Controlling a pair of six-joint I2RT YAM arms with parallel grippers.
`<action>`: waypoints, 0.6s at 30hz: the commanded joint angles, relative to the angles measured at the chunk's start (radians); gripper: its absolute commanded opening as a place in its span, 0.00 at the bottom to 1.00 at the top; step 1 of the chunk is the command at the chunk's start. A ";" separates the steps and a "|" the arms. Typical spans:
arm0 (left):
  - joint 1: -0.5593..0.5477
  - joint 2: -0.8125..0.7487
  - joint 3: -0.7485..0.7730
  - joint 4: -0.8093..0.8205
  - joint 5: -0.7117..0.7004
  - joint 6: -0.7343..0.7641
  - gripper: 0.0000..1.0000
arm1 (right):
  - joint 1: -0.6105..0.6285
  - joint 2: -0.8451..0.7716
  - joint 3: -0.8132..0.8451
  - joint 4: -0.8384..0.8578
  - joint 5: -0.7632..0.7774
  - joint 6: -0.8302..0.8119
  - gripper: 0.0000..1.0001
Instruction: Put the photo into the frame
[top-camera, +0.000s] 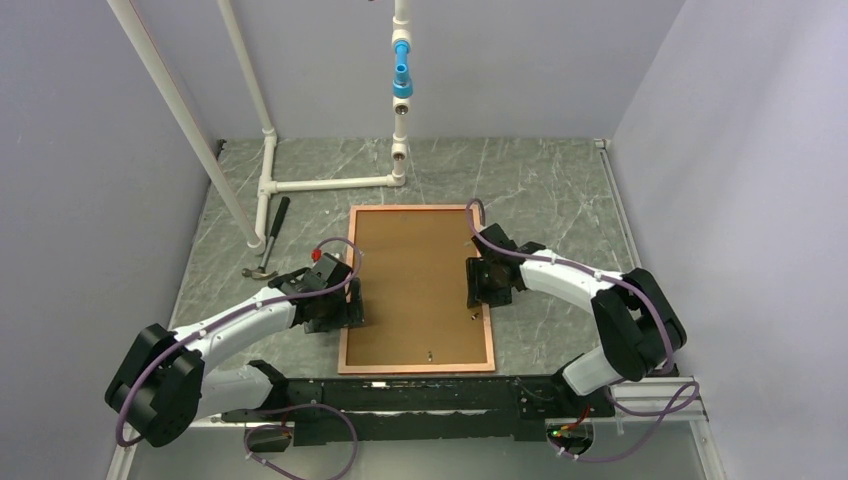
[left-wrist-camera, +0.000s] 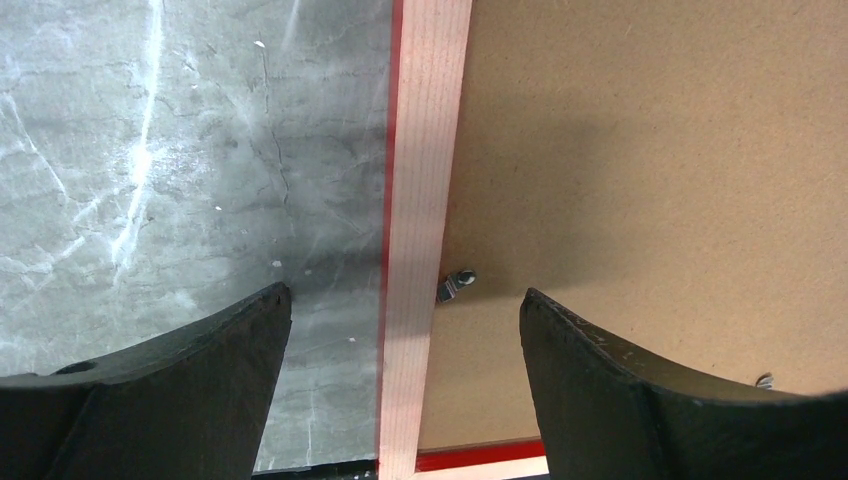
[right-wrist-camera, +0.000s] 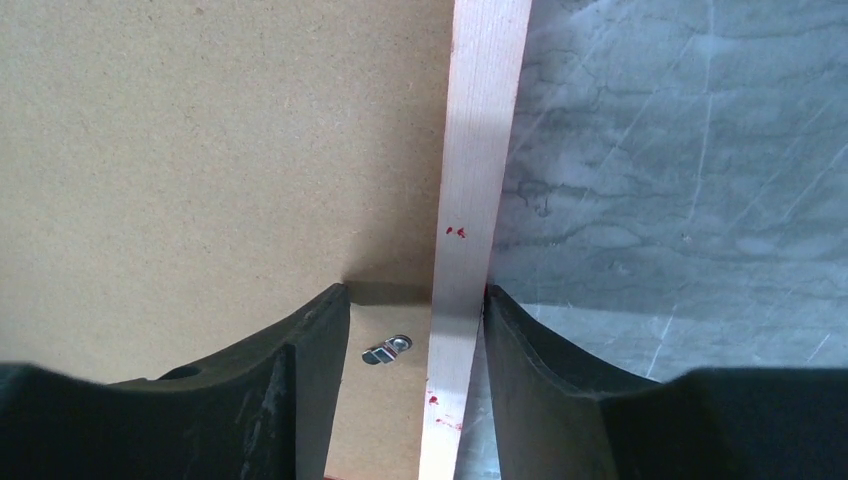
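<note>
Grey tbl (top-camera: 560, 190) w/ frame (top-camera: 415, 368), hammer (top-camera: 273, 232), pipes (top-camera: 330, 184)

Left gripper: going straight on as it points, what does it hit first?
Probably the rectangular picture frame's pale wood rail, centred between the fingers of the open left gripper; one finger heads for the grey marble table, the other for the brown backing board. Depth unclear.

From above, the left pincer (top-camera: 335, 308) and right pincer (top-camera: 490, 285) each cover part of a frame (top-camera: 415, 369) side rail. Wrist views cut both rails off top and bottom. From above, fittings (top-camera: 429, 354) on the backing board (top-camera: 415, 270) are too small to identify.
</note>
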 joint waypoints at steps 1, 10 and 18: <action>0.004 0.001 0.013 0.000 -0.008 0.014 0.87 | 0.041 -0.008 -0.050 -0.097 0.039 0.041 0.52; 0.005 0.013 0.010 0.004 -0.009 0.011 0.87 | 0.093 -0.022 -0.077 -0.117 0.064 0.072 0.61; 0.004 0.012 0.005 0.009 -0.003 0.009 0.87 | 0.117 -0.042 -0.088 -0.138 0.082 0.088 0.65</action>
